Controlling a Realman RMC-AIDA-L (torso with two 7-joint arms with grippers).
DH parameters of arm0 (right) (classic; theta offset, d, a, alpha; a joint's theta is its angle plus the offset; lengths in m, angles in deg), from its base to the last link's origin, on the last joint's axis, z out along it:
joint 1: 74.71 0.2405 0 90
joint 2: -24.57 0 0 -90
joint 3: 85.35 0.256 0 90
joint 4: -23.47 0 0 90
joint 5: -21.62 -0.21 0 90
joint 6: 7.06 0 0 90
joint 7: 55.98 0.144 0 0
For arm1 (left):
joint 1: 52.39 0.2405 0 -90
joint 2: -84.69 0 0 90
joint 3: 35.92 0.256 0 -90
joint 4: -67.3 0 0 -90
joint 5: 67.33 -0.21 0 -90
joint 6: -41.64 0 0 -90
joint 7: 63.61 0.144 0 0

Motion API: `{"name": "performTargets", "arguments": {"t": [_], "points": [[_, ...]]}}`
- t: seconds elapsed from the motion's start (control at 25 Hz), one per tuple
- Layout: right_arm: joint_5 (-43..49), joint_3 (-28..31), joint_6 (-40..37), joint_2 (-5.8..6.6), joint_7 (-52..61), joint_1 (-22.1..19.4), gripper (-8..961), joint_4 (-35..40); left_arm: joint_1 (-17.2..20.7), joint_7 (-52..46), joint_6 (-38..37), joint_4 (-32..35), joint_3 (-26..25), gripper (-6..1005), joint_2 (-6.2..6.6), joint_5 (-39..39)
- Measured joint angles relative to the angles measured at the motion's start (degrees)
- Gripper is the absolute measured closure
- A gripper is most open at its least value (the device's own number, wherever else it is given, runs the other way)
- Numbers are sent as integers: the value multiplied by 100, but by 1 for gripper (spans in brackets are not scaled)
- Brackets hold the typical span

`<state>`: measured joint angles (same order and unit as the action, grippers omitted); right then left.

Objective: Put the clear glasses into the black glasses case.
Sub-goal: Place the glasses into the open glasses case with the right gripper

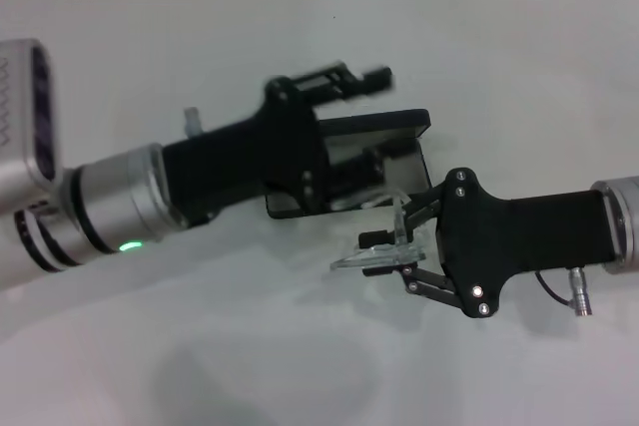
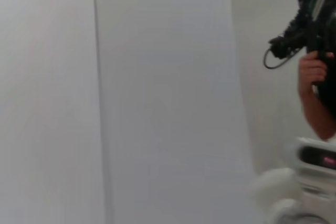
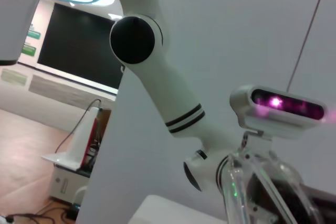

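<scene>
Right hand (image 1: 387,251) grips the clear glasses (image 1: 377,249) beside the black glasses case (image 1: 351,162); left hand (image 1: 344,82) spread open above it.

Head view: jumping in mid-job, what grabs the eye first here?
The two black grippers meet at mid-table over the black glasses case, which lies open. The right gripper comes in from the right with its jaws shut on the clear glasses, just in front of the case. The left gripper reaches across from the left, covering much of the case.

Left end effector (image 1: 354,80) reaching from left, right end effector (image 1: 391,248) clamped, arms converging
</scene>
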<state>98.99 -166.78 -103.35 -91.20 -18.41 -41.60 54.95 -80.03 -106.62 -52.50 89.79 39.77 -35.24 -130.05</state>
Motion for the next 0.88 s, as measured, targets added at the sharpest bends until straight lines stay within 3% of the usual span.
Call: {"name": "performTargets", "arguments": {"t": [0.12,0.24,0.36,0.52,0.72,0.88], "points": [[29,5,281,22,20,-164,833,260,58,174,41,-232,-405,389,2,226],[58,-102,1052,-3,128,-526,833,873,134,182,203,-429,-939,387,15,344],[95,-732,2451,-36,292,-932,824,1750,252,167,421,-477,-1249,385,17,371],[92,-1983,4582,-42,378,-1258,812,2599,355,157,590,-481,-1275,382,15,426],[11,-3428,6729,-43,388,-1087,796,2797,328,42,755,-491,-1253,379,14,407],[-107,-3818,7336,-42,396,-979,784,2774,284,-23,763,-492,-1223,376,14,382]]}}
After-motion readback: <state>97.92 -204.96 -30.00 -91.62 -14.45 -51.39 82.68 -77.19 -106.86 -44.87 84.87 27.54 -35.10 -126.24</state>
